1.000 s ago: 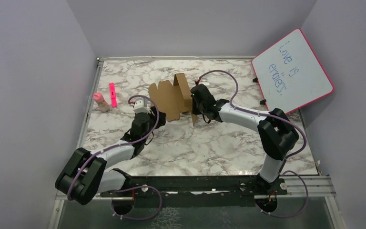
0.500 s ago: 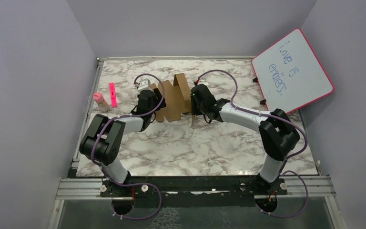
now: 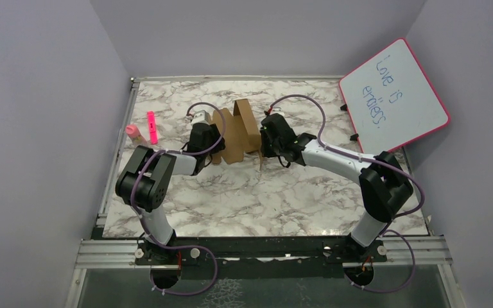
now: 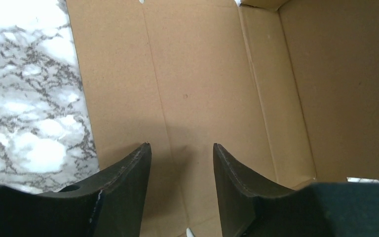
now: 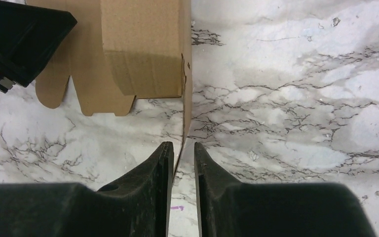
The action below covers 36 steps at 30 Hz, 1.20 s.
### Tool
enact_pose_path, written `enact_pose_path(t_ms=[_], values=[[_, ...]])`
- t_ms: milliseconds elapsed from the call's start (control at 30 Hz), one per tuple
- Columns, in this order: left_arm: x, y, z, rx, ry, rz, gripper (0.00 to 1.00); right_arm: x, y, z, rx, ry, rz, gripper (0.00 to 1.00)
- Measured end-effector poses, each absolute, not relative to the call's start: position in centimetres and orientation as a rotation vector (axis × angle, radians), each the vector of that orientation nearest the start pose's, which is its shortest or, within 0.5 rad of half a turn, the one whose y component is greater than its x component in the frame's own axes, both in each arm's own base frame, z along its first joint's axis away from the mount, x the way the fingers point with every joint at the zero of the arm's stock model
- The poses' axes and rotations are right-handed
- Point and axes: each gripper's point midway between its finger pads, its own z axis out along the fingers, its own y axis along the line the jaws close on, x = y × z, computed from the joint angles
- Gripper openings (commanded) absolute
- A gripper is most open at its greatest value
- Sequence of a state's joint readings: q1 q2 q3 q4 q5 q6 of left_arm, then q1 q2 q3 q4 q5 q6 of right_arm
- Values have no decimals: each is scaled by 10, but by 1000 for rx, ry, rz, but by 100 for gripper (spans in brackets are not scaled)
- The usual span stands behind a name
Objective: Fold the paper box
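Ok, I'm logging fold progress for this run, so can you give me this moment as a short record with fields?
paper box: partly folded, some panels raised, on the marble table between the two arms
left gripper: open, over the box's flat inner face
right gripper: slightly open, straddling the edge of an upright panel
held: nothing clearly gripped
other items: whiteboard at the right, pink marker at the left

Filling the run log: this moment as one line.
plain brown cardboard paper box: partly folded | left gripper: open, over panel | right gripper: narrowly open, astride flap edge
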<state>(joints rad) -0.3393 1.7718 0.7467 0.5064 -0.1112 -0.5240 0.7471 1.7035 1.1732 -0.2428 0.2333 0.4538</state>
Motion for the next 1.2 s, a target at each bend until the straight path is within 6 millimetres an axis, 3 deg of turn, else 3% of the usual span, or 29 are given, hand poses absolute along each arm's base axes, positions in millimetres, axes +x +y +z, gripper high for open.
enact_pose_path(t_ms=[100,400,600,733,1200], values=[[418,-155,35,-272,2097,-440,47,341,287,99,-227,2348,330,18],[372,-167,33,-319,2105,-560,45,340,282,99,-233,2363,296,17],[319,-207,34,-261,2146,-711,45,350,280,109,-257,2322,245,16],[295,-232,34,-226,2170,-792,45,358,280,114,-286,2301,222,16],[271,-261,35,-191,2208,-895,45,396,288,127,-320,2300,240,17]])
